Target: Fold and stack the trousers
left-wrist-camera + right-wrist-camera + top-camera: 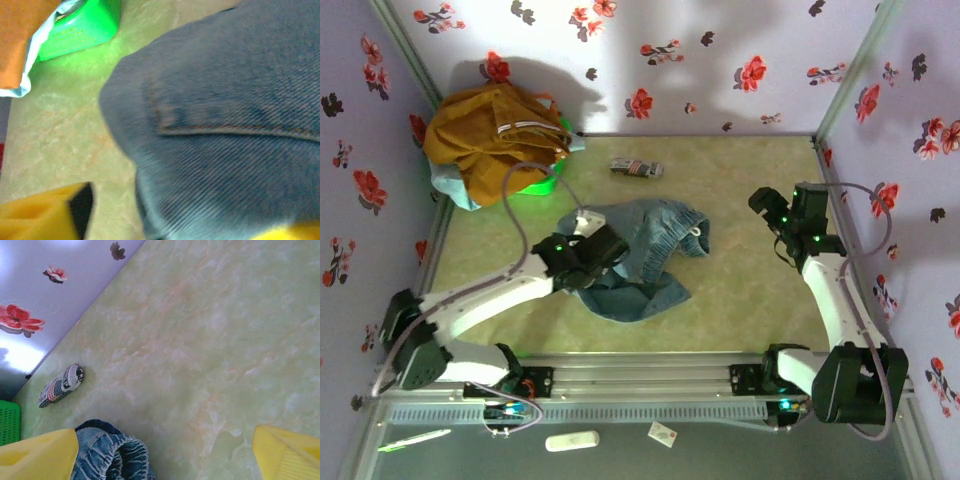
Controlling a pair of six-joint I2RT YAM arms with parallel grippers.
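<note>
Clothing is heaped at the far left: a mustard-yellow garment with white stripes (485,130) covers most of a bright green plastic basket (535,185). Mid-table, the crumpled light blue denim trousers (645,250) lie partly under the left gripper (175,220). Its yellow fingers (40,215) stand wide apart, cut off at the wrist view's edges, with blurred denim bulging between them. A small printed packet (636,168), too small to read, lies beyond the trousers. The right gripper (165,440) hovers spread open over the bare marbled green tabletop (210,340), holding nothing.
</note>
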